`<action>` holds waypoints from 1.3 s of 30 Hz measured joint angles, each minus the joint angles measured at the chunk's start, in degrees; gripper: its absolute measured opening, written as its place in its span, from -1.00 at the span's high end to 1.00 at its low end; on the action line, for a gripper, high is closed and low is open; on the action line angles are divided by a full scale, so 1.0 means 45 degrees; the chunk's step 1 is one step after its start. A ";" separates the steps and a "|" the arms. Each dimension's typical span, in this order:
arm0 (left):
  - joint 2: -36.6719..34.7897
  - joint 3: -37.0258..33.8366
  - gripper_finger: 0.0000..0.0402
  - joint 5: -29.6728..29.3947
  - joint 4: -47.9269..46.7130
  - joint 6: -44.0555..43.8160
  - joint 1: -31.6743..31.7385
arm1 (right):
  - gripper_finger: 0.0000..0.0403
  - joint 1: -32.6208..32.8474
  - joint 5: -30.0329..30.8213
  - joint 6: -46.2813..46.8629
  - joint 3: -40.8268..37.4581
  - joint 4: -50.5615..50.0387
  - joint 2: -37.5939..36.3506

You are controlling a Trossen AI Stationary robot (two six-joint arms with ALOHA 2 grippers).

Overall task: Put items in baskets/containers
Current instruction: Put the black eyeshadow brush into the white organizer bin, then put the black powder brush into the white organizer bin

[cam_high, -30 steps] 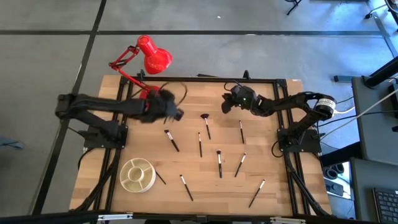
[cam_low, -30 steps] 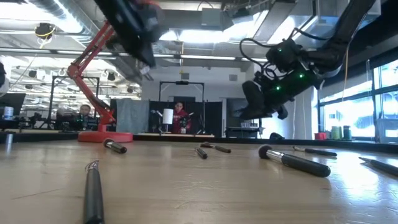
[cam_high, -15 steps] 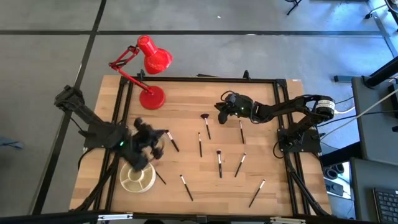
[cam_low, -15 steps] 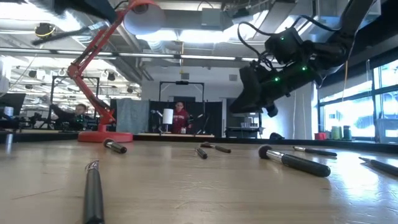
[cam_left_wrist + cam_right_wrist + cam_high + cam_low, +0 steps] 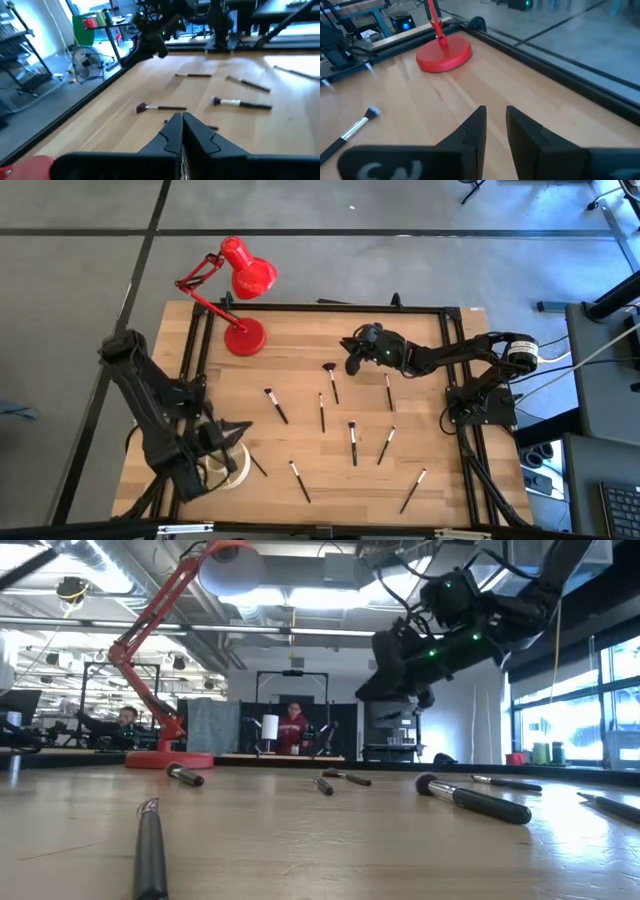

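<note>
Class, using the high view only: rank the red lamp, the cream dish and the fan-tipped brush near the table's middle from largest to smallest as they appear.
1. Red lamp, clearly largest.
2. Cream dish, though the left arm covers part of it.
3. Fan-tipped brush.

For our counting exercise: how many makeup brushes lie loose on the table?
9 brushes: one beside the dish, six mid-table, two toward the edge opposite the lamp. The left arm may hide others.

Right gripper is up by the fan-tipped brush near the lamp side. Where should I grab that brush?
Grip the fan brush mid-handle, coming straight down from above. It lies flat on the table, with its flared bristles toward the far edge, so the slim dark handle gives both fingers clearance. The right gripper hovers just beside the bristle end.
</note>
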 joint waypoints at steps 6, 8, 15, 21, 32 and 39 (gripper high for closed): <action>0.1119 0.0000 0.98 0.1197 -0.1736 -0.1876 0.0019 | 0.63 -0.0003 -0.0098 -0.0278 0.0190 -0.0008 0.0000; 0.1359 0.0000 0.98 0.1600 -0.2402 -0.3337 0.0010 | 0.63 -0.0003 -0.0113 -0.0277 0.0226 -0.0010 0.0000; 0.1503 0.0000 0.95 0.3050 -0.2650 -0.4877 -0.0097 | 0.63 0.0000 -0.0150 0.0141 0.0230 -0.0014 0.0000; 0.1506 0.0000 0.82 0.4780 -0.2834 -0.5473 -0.0053 | 0.63 0.0151 -0.0238 0.0128 0.0230 -0.0153 0.0000; 0.0442 0.0662 0.53 0.4897 -0.4912 -0.6905 0.1758 | 0.63 0.0720 -0.0375 -0.0224 0.0230 -0.0244 0.0000; -0.0253 0.0811 0.36 0.6652 -0.4854 -0.6378 0.5073 | 0.63 0.0720 -0.0903 0.0159 0.0230 -0.0412 0.0000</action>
